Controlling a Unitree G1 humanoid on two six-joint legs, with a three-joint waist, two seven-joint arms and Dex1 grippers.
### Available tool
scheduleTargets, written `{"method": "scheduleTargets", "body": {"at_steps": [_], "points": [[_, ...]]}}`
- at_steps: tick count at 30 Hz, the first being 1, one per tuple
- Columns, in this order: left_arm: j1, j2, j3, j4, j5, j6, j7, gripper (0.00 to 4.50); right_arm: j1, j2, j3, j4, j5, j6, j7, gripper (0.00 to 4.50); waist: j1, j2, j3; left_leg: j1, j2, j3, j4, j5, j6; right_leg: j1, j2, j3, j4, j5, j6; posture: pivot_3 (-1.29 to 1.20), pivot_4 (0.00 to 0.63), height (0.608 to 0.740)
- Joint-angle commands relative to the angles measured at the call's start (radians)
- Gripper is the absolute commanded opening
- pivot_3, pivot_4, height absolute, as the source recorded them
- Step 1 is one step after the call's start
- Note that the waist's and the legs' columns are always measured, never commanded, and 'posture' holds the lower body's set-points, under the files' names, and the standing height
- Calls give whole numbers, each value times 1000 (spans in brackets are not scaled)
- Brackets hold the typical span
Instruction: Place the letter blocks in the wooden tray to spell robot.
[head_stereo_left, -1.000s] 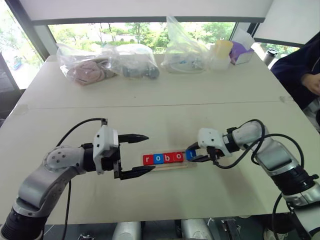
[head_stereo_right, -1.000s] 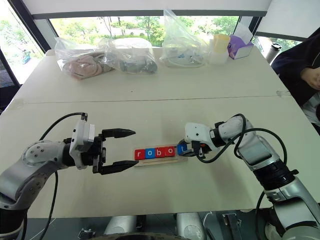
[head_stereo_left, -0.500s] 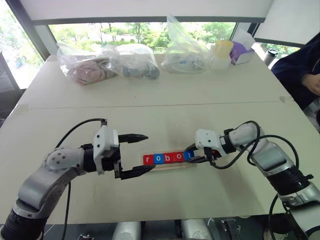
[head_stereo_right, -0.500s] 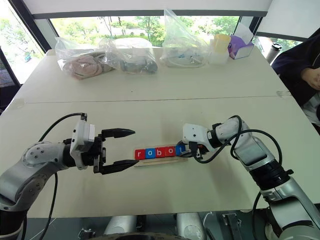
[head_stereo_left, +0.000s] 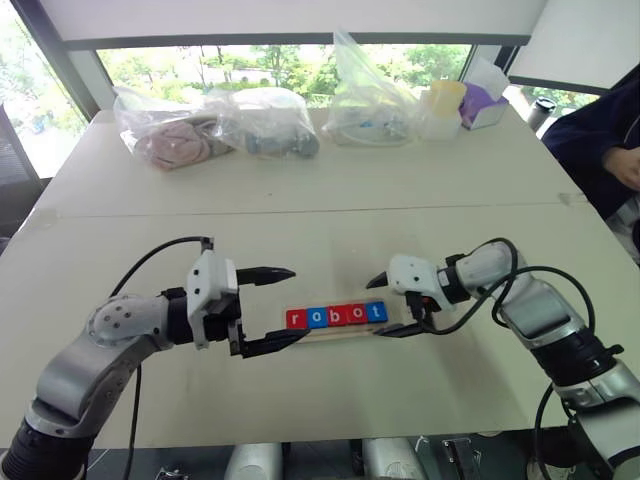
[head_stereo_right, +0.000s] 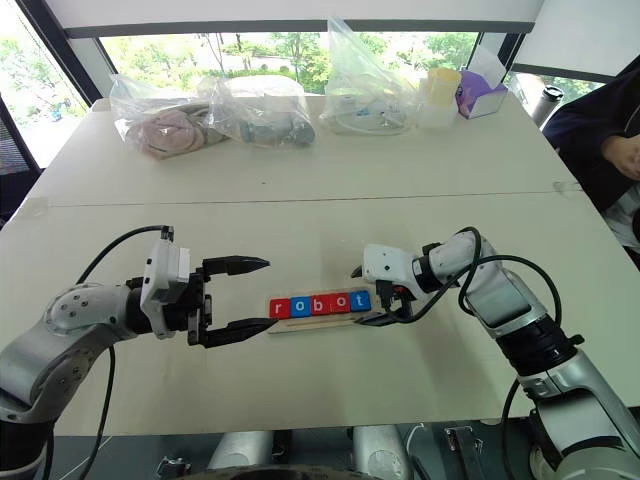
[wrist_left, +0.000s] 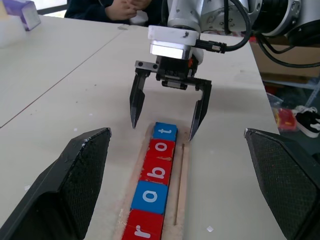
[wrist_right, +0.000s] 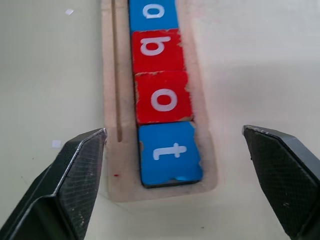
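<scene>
Near the table's front edge, between the two arms: the wooden tray lies flat on the table, long side running left to right.
Letter blocks: five tiles sit in one touching row inside the tray — red r, blue o, red b, red o, blue t — reading "robot".
Last tile: the blue t lies flat at the tray's right end, snug against the red o.
Right gripper: fingers spread wide, straddling the t end of the tray, holding nothing.
Left gripper: fingers spread apart and empty, just beside the tray's r end.
Step in hand: judging by the filled row, this is the release of the final block — the spelling looks complete.
Next move: likely a straight lift of the right gripper up and away, keeping its tips off the tray rim so the row is not nudged.
Farther out: plastic bags sit along the table's far edge.
</scene>
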Motion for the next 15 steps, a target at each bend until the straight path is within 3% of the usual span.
{"method": "scheduleTargets", "body": {"at_steps": [1,9,15], "points": [[24,27,30,-47,7,17,16,4500,9,-62,-120,-101,81,82,3,4445,2,0,0,0,0,0,0,0,0,0,0,0,0,0,0,0,150,740],[83,78,109,-70,-32,62,19,4500,133,-214,-269,-247,213,211,33,4445,-1,0,0,-2,0,0,0,0,0,-1,-1,0,0,-1,-1,0,150,740],[113,93,135,-58,-26,63,10,4500,153,-225,-278,-250,227,210,3,4445,-2,0,0,-1,0,0,0,0,0,-2,0,0,0,0,-1,0,150,740]]}}
